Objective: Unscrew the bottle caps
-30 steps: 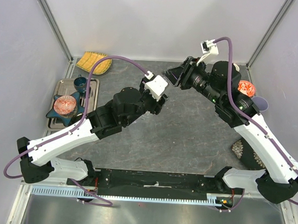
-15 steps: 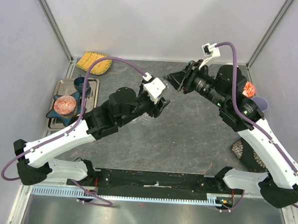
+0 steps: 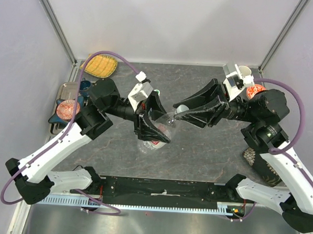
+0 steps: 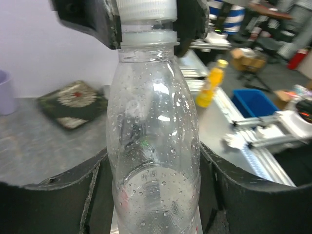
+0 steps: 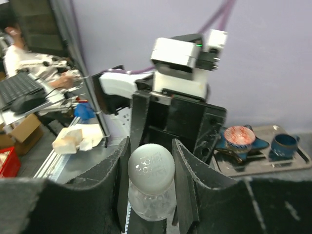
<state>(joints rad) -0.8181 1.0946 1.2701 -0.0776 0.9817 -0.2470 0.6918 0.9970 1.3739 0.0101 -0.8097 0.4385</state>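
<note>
Left gripper (image 3: 154, 131): mine, closed tight around the body of the clear bottle (image 4: 153, 146).
Right gripper (image 3: 179, 111): mine, closed on the white cap (image 5: 151, 163), one finger at each side.
Bottle: tilted, between my two arms, over the middle of the table (image 3: 207, 146).
Cap: on the bottle neck.

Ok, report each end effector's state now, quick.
Left end effector: closed, holding the bottle.
Right end effector: closed on the cap.
</note>
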